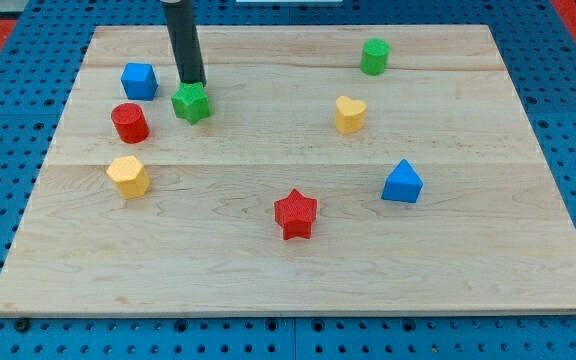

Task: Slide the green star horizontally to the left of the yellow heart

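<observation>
The green star [192, 102] lies on the wooden board's upper left part. My tip [192, 82] stands right at the star's top edge, touching it or nearly so. The rod rises from there out of the view's top. The yellow heart [349, 114] lies far to the star's right, a little lower in the view, in the board's upper middle right.
A blue cube [139, 80] and a red cylinder [129, 122] stand just left of the star. A yellow hexagon [128, 176] is lower left. A red star [295, 214], a blue house-shaped block [402, 182] and a green cylinder [374, 56] lie elsewhere.
</observation>
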`<state>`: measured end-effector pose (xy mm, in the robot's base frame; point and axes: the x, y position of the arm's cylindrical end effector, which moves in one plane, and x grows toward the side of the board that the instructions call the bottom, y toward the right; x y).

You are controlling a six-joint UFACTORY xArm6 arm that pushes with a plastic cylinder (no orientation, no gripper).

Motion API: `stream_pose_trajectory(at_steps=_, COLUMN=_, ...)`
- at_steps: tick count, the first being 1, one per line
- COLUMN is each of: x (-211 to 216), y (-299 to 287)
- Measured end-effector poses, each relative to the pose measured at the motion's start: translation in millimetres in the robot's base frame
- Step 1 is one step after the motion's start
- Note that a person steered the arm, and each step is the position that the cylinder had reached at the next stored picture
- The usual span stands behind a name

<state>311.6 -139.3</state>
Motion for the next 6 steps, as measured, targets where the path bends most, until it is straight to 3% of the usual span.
stream_pose_trajectory(at_steps=2, x=27.7, y=-14.3)
stream_pose_trajectory(at_steps=3, x=40.8, y=18.3)
stream_pose_trajectory(at_steps=5, x=53.1, y=27.2)
stream_pose_trajectory(at_steps=6, x=107.4, y=72.2)
